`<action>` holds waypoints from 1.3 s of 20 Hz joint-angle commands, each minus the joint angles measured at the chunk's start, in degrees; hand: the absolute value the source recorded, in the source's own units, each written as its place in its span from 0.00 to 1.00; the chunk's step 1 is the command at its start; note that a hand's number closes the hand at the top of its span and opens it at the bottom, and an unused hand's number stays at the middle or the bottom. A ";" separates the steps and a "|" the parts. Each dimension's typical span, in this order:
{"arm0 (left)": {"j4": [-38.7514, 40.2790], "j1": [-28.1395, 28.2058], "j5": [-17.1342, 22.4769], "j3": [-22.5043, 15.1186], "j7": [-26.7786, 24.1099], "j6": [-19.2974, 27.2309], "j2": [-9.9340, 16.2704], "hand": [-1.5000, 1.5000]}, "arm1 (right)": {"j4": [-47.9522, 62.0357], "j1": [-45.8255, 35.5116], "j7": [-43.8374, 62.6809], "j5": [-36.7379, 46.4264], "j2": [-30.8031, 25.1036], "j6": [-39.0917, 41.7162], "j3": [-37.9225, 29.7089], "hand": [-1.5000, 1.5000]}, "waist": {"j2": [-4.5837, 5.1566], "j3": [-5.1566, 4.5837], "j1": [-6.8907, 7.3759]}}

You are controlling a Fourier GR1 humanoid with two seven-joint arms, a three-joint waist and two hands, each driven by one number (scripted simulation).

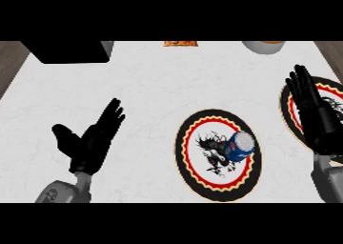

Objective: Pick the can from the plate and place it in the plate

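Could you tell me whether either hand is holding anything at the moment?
Nothing is held: the left hand and right hand are open, and the can stands untouched.

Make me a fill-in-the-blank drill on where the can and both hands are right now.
The blue can stands on the ____ plate.
The right hand lies over the ____ plate.
The left hand is ____, holding nothing.
Answers: middle; right-edge; open
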 commanded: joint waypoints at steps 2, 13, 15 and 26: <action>-5.04 -3.54 -3.91 0.21 -1.78 -2.35 5.26 0.50 | 8.19 -0.55 11.55 -6.33 -0.22 8.09 2.82 0.00 | 2.45 -0.52 3.77; -6.09 -12.10 -11.42 -1.22 -7.54 -9.27 12.86 0.50 | 16.53 -16.84 25.81 8.01 -15.94 38.30 23.55 0.00 | 3.50 -0.68 9.02; -6.95 -11.27 -11.62 -1.20 -7.79 -8.50 12.09 0.50 | 20.01 -23.44 28.59 7.81 -14.02 42.39 24.26 0.00 | 3.17 -0.67 7.53; -5.22 -4.88 -12.84 3.19 -12.68 -10.34 14.34 0.50 | 40.93 -43.00 48.79 1.57 0.98 58.27 22.81 0.00 | 2.50 -0.74 3.27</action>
